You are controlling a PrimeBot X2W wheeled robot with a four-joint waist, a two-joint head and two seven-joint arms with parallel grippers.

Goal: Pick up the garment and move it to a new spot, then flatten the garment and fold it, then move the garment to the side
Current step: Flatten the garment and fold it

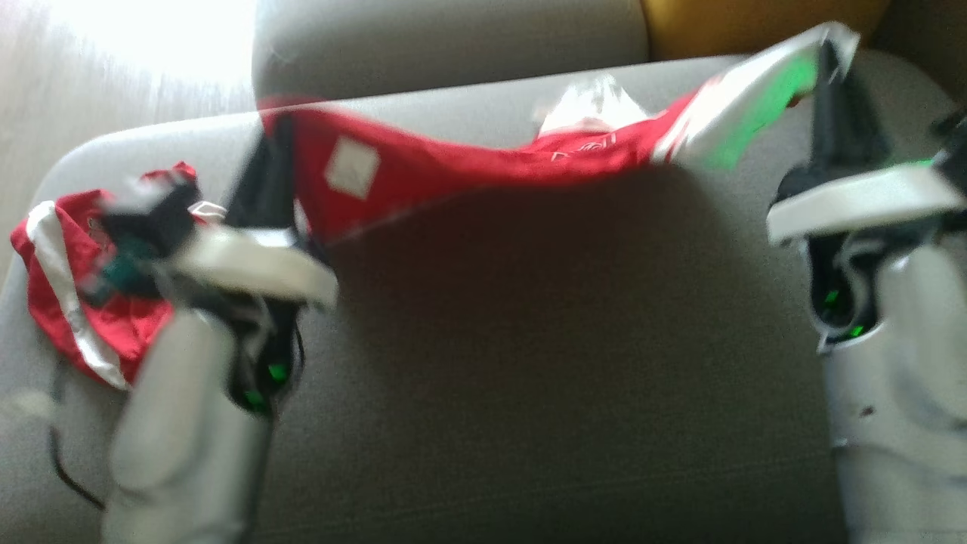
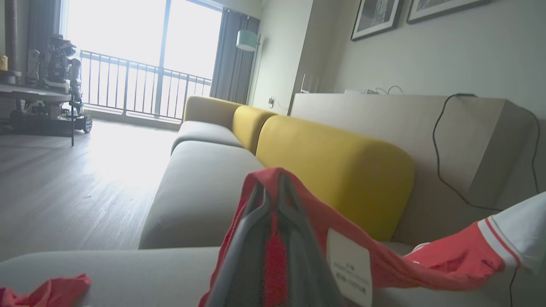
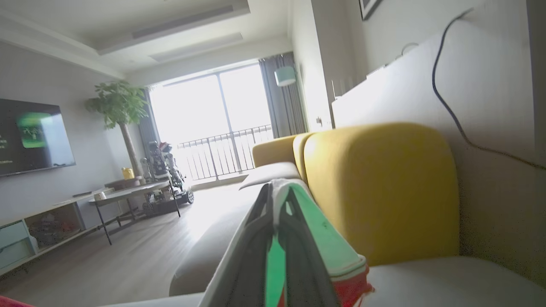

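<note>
Nearest the lens in the head view, the left forearm (image 1: pixel 189 423) rises from the lower left corner and the right forearm (image 1: pixel 891 393) from the lower right.

Left gripper (image 1: pixel 273 136): upper left of centre in the head view. The jaws are closed narrow on a red edge of the garment (image 1: pixel 468 170). The left wrist view confirms this, with both dark fingers (image 2: pixel 251 221) pressed together and red cloth pinched between them.

Right gripper (image 1: pixel 831 68): upper right of the head view. The jaws are closed narrow on the garment's white-and-green sleeve end. In the right wrist view that cloth is folded over the fingertips.

Garment: red, held off the surface and stretched across the upper middle of the head view from one gripper to the other. It sags in between, above the grey sofa seat (image 1: pixel 529 378), which shows a dark shadow beneath it. A white label (image 1: pixel 351 168) hangs on the cloth just right of the left gripper.

Second red-and-white cloth (image 1: pixel 68 302): lies bunched on the seat at the far left of the head view. That view is blurred, so whether this is a separate piece cannot be told.

Yellow backrest (image 2: pixel 332 170): stands behind the seat, centre right in both wrist views.
</note>
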